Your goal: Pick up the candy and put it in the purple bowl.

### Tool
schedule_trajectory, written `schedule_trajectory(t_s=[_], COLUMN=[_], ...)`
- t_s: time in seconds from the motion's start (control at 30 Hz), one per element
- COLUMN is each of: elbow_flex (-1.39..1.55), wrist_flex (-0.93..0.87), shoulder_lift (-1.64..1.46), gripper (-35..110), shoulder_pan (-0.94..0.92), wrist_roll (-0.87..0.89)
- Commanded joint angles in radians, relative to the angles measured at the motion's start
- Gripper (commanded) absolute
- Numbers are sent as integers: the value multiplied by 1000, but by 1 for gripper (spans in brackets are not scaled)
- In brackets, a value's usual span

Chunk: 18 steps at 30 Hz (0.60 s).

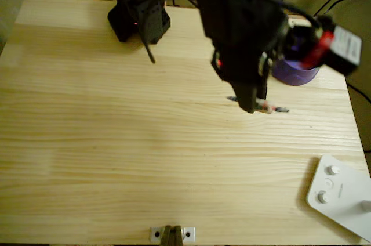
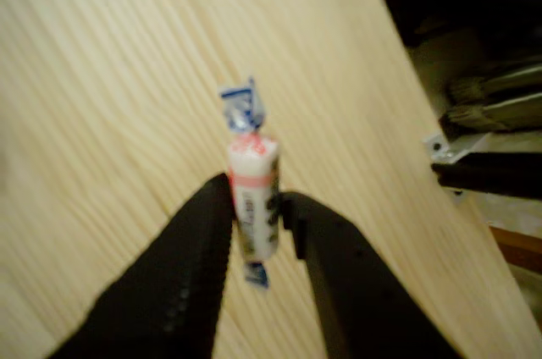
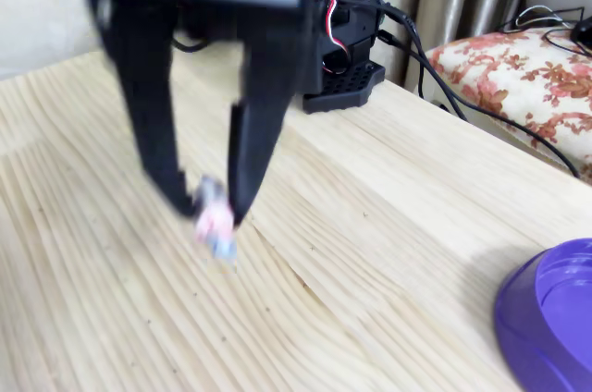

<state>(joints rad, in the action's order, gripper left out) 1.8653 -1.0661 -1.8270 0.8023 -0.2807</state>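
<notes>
Candy (image 2: pixel 254 198) — between gripper (image 2: pixel 258 219) jaws

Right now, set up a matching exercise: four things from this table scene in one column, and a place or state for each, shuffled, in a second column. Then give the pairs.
Things:
1. candy
2. purple bowl
3. white device with knobs
4. gripper

Places or states:
A. at the table's lower right corner in the overhead view
B. closed around a small wrapped thing
C. held between two black fingers, blue-white wrapper ends sticking out either side
D. by the table's right edge in the overhead view, partly hidden by the arm

Pairs: 1-C, 2-D, 3-A, 4-B
</notes>
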Motion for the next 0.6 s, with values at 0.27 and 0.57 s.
schedule_trajectory(t_s=[0.27,0.57], elbow_flex=[181,173], wrist_flex=[195,215], shoulder_lift=[-449,-491], gripper=[3,2], shoulder_pan=[190,393], wrist_roll=[55,18])
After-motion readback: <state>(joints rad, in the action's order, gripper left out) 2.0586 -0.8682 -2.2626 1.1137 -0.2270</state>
